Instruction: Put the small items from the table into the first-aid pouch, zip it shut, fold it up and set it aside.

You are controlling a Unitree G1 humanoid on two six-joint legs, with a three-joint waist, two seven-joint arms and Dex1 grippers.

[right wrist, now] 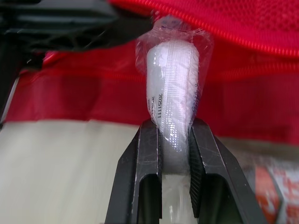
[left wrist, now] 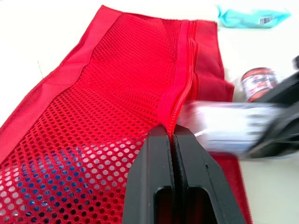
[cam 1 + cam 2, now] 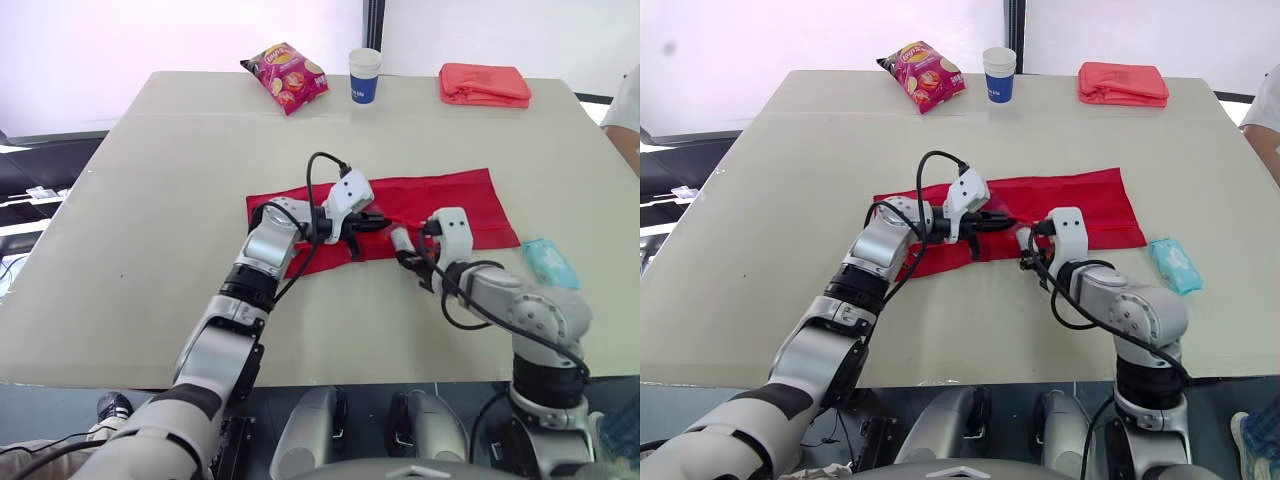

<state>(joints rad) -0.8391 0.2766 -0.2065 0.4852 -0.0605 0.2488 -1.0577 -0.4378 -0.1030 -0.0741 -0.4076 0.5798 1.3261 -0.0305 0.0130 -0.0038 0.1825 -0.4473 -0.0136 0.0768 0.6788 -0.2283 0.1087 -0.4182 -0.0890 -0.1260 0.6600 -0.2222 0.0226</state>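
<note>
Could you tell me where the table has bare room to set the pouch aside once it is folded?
The table is bare along its whole left side, from the chips bag to the near edge. The middle holds the pouch; the wipes pack crowds the right.

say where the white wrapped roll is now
The white wrapped roll sits pinched in the right claw, its tip at the red pouch's near edge, next to the left claw that pinches the pouch's zip edge.
</note>
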